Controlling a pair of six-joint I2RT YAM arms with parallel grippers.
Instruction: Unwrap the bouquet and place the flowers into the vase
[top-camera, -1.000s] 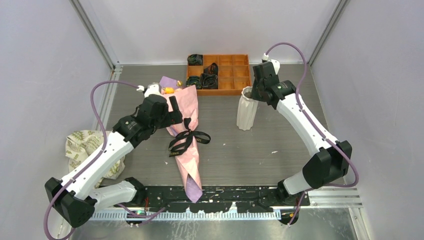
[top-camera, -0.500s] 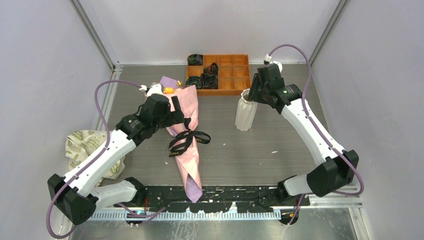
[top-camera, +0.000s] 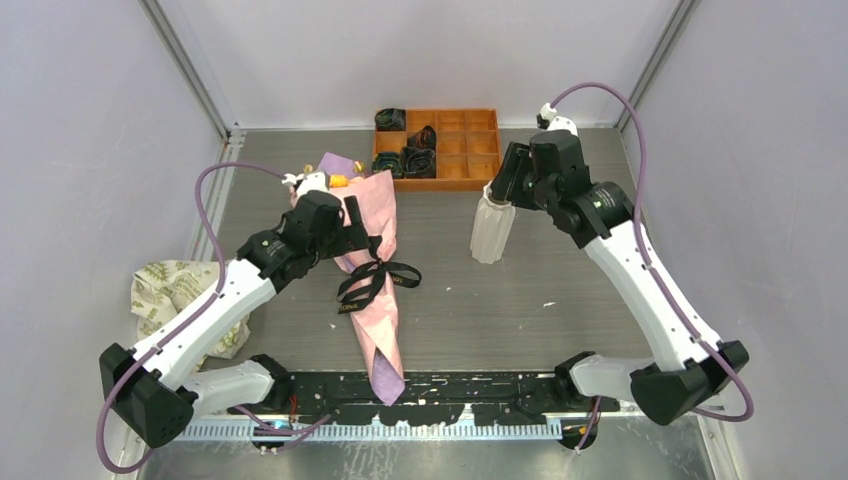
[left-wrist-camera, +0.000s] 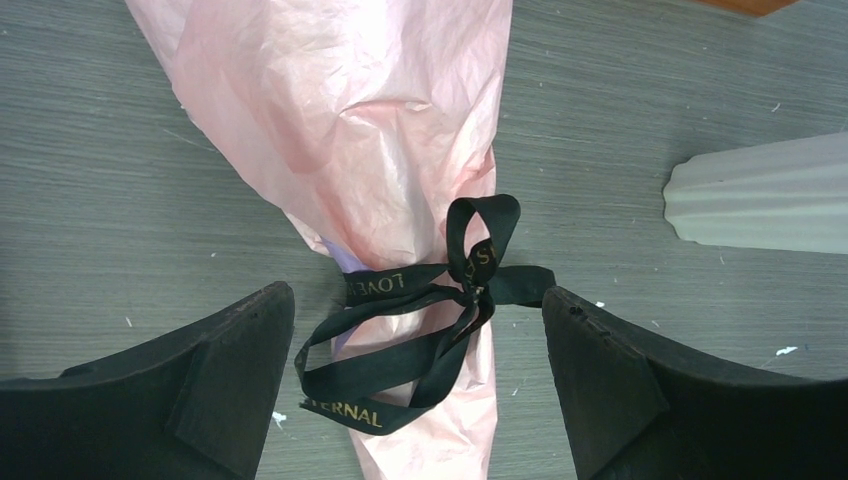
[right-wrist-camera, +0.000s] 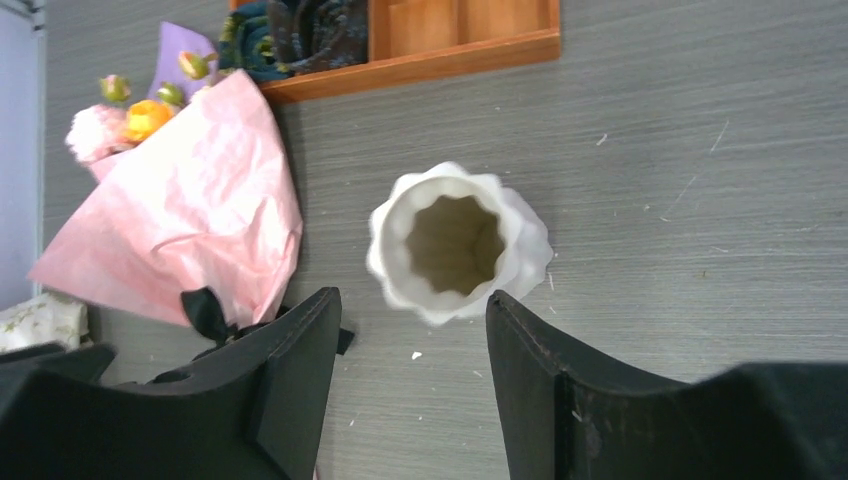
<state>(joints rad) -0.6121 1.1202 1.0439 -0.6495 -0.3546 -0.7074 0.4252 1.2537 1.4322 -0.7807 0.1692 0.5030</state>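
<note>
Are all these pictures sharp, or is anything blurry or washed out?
Top external view: even, soft light, faint shadows, nothing blurred. Left wrist view: the black ribbon and its gold lettering are crisp; the fingers are dark, featureless shapes. Right wrist view: the white vase looks bright and slightly soft.

Bright, even diffuse light w/ faint shadows; top cam sharp, wrist cams soft at btm edges.
</note>
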